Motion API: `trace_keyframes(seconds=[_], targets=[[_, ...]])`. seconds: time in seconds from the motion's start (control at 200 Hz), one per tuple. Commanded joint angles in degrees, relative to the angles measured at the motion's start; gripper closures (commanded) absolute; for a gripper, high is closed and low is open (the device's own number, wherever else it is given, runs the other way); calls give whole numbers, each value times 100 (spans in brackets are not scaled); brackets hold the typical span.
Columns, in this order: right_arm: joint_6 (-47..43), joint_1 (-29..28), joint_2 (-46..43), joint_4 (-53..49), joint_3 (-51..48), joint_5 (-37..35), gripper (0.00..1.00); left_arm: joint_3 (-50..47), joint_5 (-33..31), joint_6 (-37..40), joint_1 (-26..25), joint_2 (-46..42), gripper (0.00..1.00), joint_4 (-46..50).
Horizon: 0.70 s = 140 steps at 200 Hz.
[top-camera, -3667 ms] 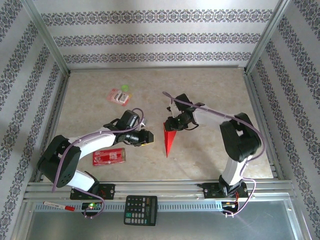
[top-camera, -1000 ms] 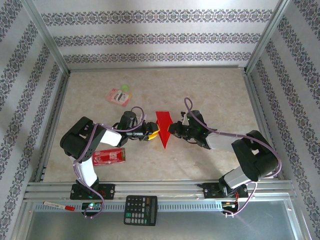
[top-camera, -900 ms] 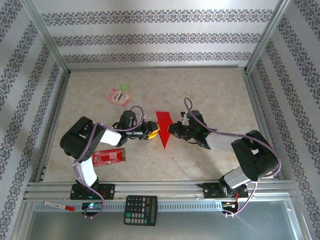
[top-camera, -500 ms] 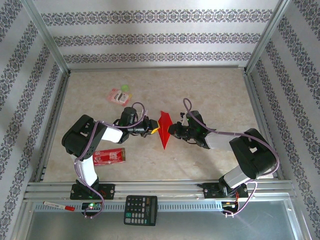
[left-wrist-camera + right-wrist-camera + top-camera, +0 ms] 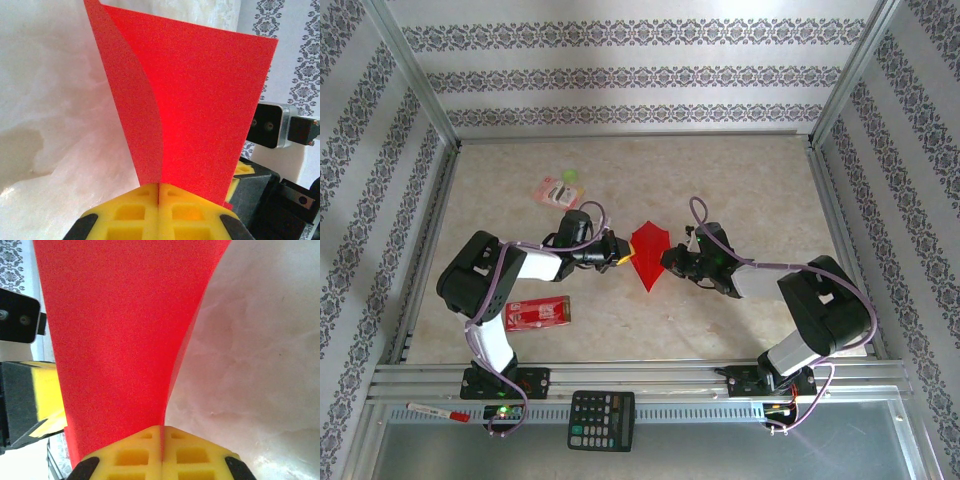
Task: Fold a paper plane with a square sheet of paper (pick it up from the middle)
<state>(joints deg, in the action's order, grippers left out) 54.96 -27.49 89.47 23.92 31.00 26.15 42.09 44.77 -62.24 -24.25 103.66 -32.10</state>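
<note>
Both clamped tight, the left gripper point(image 5: 159, 187) and right gripper point(image 5: 161, 429) pinch opposite edges of the paper plane point(image 5: 647, 250) between them at mid-worktop point(image 5: 740, 190), its tip toward the near edge, perhaps lifted. A red printed packet point(image 5: 538, 313) lies toward the near-left corner and a pink packet point(image 5: 558, 190) toward the far-left, both well apart from the plane.

Ahead of the right gripper point(image 5: 161, 432), the paper plane point(image 5: 120, 330) runs past the frame's upper edge. Its near edge is hidden inside the closed jaws of both the right gripper and the left gripper point(image 5: 159, 192).
</note>
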Motion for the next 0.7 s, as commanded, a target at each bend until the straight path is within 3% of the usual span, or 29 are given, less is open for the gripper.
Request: trace_keyframes(seconds=[0.0, 0.27, 0.435, 0.694], targets=[[-44, 15, 209, 242, 61, -181, 95, 161, -28, 266, 49, 7, 99, 248], [-74, 49, 726, 527, 238, -277, 92, 443, -48, 287, 45, 522, 93, 189], [-163, 166, 762, 517, 175, -201, 81, 427, -122, 383, 69, 612, 80, 300], [-472, 700, -221, -7, -289, 43, 67, 35, -289, 769, 330, -19, 63, 727]])
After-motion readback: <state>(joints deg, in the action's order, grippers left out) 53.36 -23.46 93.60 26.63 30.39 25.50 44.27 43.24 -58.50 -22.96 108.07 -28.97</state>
